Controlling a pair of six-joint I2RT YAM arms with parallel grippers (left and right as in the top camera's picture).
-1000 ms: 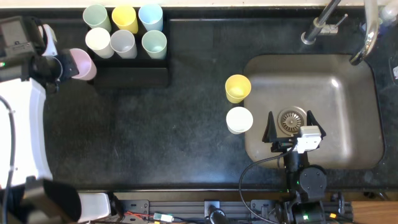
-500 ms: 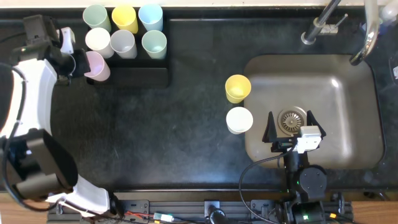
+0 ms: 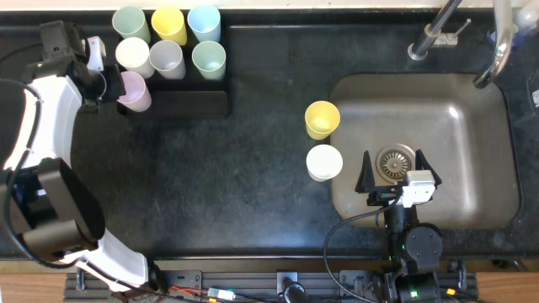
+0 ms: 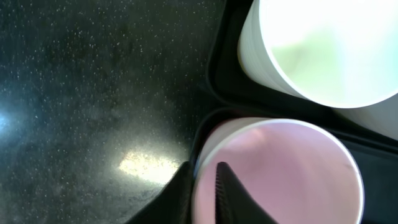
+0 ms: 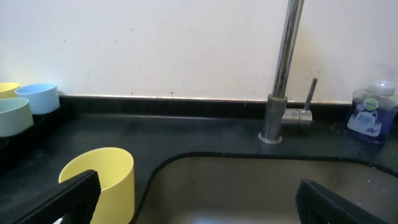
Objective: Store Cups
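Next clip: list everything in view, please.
tray: one, black, counter's back left
stored cups: six, two green, yellow, blue, white, grey, in tray
pink cup: one, at tray's front left
yellow cup: one, counter beside sink
white cup: one, beside yellow cup
sink: one, steel, right
faucet: one, chrome, behind sink
soap bottle: one, blue, far right
left end effector: slightly open around pink cup's rim
right end effector: open, above sink

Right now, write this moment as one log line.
left gripper: slightly open around pink cup's rim at tray | right gripper: open, above sink | yellow cup, white cup: on counter
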